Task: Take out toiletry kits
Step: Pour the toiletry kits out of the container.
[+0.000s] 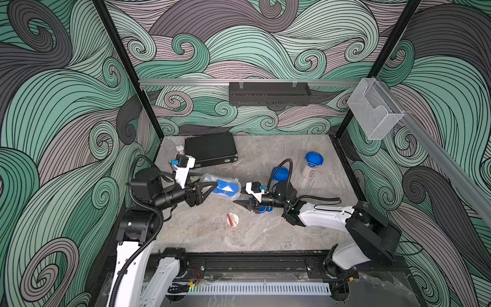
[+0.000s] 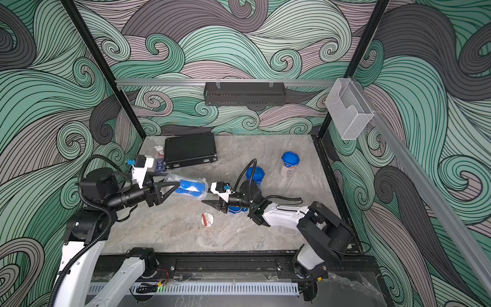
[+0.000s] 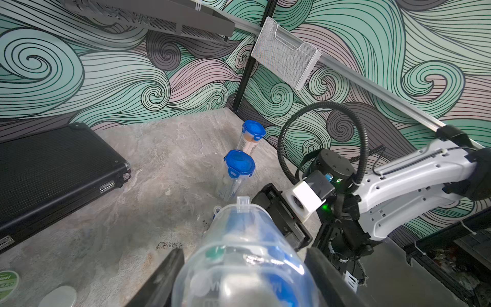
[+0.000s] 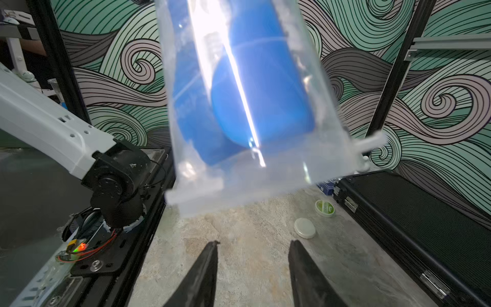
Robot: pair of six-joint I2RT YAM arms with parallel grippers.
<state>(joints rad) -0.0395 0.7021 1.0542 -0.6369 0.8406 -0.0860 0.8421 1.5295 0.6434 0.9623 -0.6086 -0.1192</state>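
Note:
My left gripper [image 1: 208,192] is shut on a clear plastic container [image 1: 221,187] held on its side above the table, with its open mouth facing my right gripper. Blue pouches [image 2: 191,187] of the toiletry kits show through its wall, and in the left wrist view the container [image 3: 247,255] fills the space between the fingers. A round white packet [image 1: 232,219] with a red strip lies on the table in front of it. My right gripper [image 1: 235,202] hangs open and empty just below the mouth. In the right wrist view that gripper [image 4: 253,243] is under the container [image 4: 244,106].
Two clear containers with blue lids [image 1: 313,159] [image 1: 279,174] stand at the right. A black ribbed case [image 1: 211,148] lies at the back left beside a white pump head [image 1: 180,149]. A white round lid [image 4: 305,227] and a green tin [image 4: 324,208] sit near the case.

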